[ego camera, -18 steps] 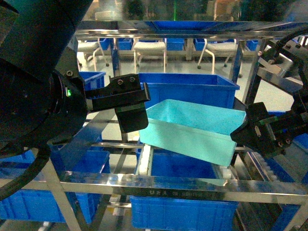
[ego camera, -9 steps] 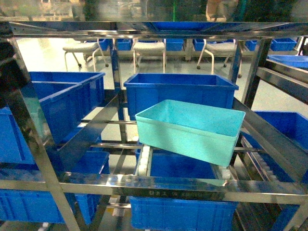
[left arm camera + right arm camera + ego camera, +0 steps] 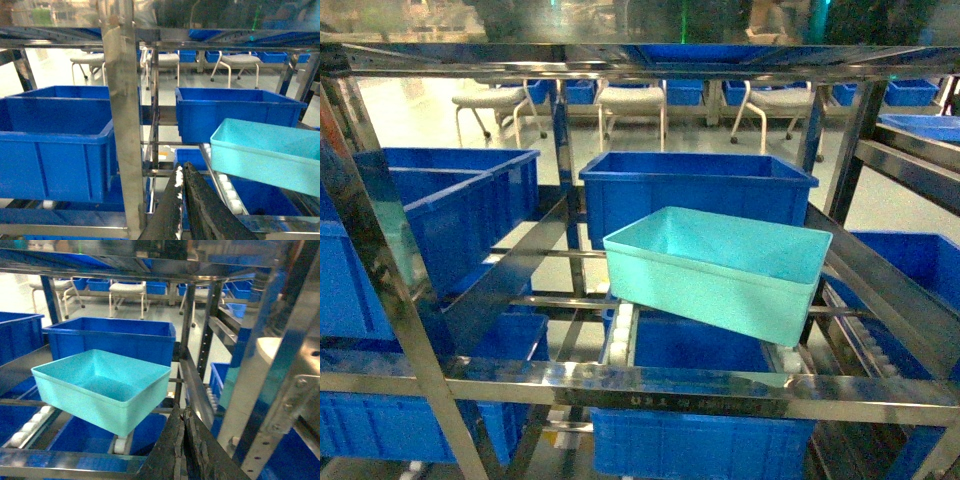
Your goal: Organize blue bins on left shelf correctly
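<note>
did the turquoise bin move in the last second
No. The turquoise bin sits tilted in the same spot in front of the royal-blue bin; only both grippers left the head view.

Faint engraved marking on front rail (image 3: 705, 401) of the left shelf (image 3: 620, 385), below the turquoise bin (image 3: 715, 270); illegible. Nothing else lettered.

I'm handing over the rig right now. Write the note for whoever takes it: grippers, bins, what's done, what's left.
Left gripper: shut, empty, short of the rack.
Right gripper: shut, empty, also clear of the rack.
Turquoise bin: released on the middle tier of the left shelf, empty, tilted, sitting askew on the roller rails, in front of a royal-blue bin.
Done: bin is on the shelf, nobody holding it.
Left: it likely needs squaring up and pushing in so that it sits flat. Check the other bins' order before moving on.
</note>
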Robot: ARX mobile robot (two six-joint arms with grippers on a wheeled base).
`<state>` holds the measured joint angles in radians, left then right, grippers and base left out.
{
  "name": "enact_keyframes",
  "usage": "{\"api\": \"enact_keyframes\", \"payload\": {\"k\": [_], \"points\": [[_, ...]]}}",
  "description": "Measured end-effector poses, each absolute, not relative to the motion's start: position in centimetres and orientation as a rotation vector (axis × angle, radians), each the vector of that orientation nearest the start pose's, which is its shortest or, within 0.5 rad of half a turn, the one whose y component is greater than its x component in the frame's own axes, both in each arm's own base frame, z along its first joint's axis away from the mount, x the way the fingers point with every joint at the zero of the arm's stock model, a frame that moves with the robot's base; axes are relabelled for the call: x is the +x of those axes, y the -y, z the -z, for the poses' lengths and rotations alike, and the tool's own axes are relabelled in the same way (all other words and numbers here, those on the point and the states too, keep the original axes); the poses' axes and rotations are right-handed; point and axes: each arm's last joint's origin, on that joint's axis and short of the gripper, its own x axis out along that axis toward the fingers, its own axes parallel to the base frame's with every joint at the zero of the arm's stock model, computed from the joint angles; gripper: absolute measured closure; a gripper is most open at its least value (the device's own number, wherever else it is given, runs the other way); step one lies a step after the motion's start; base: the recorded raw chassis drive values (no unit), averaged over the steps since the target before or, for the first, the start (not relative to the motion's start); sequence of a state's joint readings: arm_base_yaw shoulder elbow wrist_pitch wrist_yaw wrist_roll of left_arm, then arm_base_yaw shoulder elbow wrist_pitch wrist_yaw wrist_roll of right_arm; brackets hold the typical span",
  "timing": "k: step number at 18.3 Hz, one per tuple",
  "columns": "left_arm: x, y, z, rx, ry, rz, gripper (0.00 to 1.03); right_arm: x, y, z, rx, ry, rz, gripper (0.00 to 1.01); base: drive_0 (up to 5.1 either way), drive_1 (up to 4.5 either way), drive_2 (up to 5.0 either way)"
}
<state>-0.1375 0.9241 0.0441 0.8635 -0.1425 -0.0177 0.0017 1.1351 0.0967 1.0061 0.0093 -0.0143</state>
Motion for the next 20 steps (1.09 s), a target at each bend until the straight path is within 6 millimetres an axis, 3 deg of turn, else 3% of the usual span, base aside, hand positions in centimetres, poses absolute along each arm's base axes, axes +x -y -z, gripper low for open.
{"api": "enact_keyframes", "payload": {"k": [6, 20], "points": [[14.0, -0.1, -16.6, -0.018, -0.005, -0.024, 1.01, 15.4, 0.0, -16.2, -0.014, -0.016, 0.0, 0.99, 0.0, 0.0, 0.0], [11.3, 0.0, -17.2, -0.017, 0.018, 0.003, 1.01, 11.9, 0.0, -17.1, -0.014, 0.016, 0.0, 0.99, 0.0, 0.0, 0.0]]}}
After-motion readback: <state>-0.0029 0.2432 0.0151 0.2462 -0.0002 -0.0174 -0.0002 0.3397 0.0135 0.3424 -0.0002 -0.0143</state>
